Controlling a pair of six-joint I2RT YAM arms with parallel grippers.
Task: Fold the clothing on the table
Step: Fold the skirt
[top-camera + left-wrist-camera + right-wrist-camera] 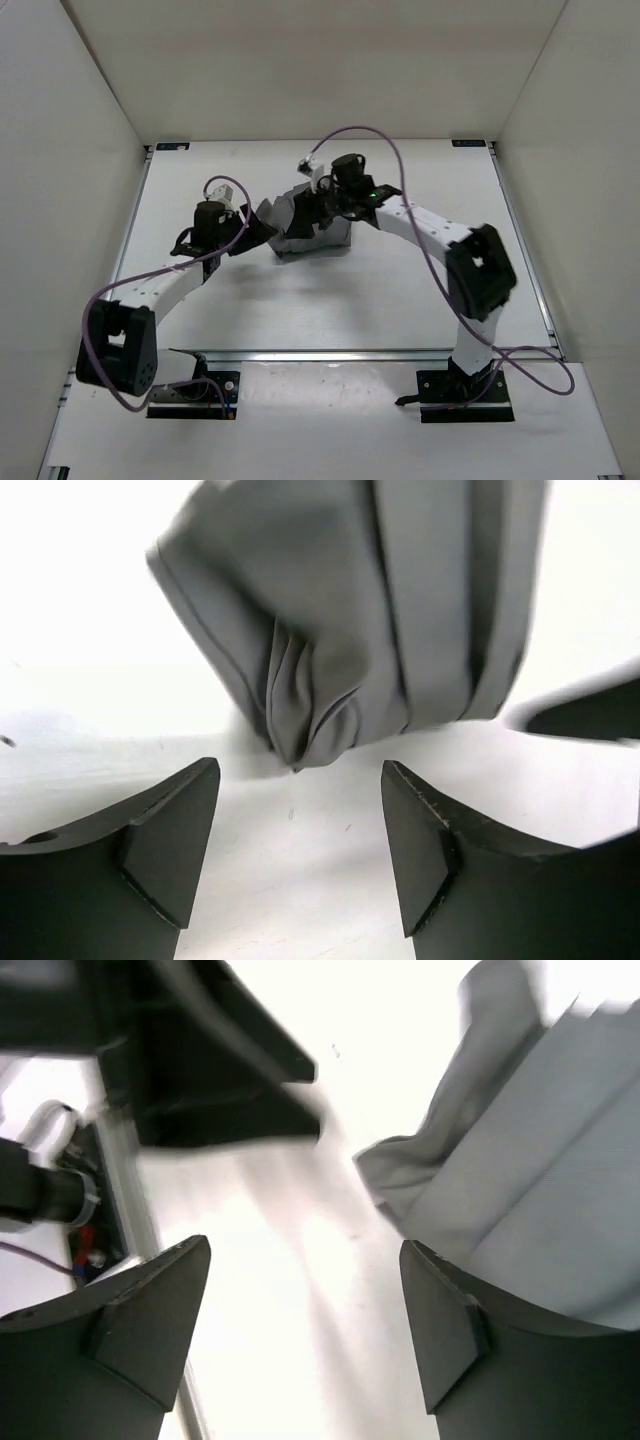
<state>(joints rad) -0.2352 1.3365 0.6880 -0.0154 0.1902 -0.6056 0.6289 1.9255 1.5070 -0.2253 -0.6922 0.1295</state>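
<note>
Your left fingers (165,830) are standing spread wide and gripping nothing; only bare worktop (90,610) is showing in the gap. The clothing (380,610) is lying just ahead of their tips. It is a bunched grey heap with long creases running down it, and its lowest gathered corner is pointing toward the gap, clear of both fingers. A blurred dark shape (590,715) is sitting beyond the right-hand finger, beside the edge of the cloth.

Your right fingers (450,1330) are parted just as wide, with nothing held between them. Here the cloth is lying ahead and off to the right of the tips, partly hidden behind the right-hand finger, and its nearest fold is ending short of the gap. A black blurred block (200,1060) is filling the space ahead and to the left of these fingers.

Seen from above, the right fingers are over the heap (320,238), and the left fingers are close by them at its left edge.
</note>
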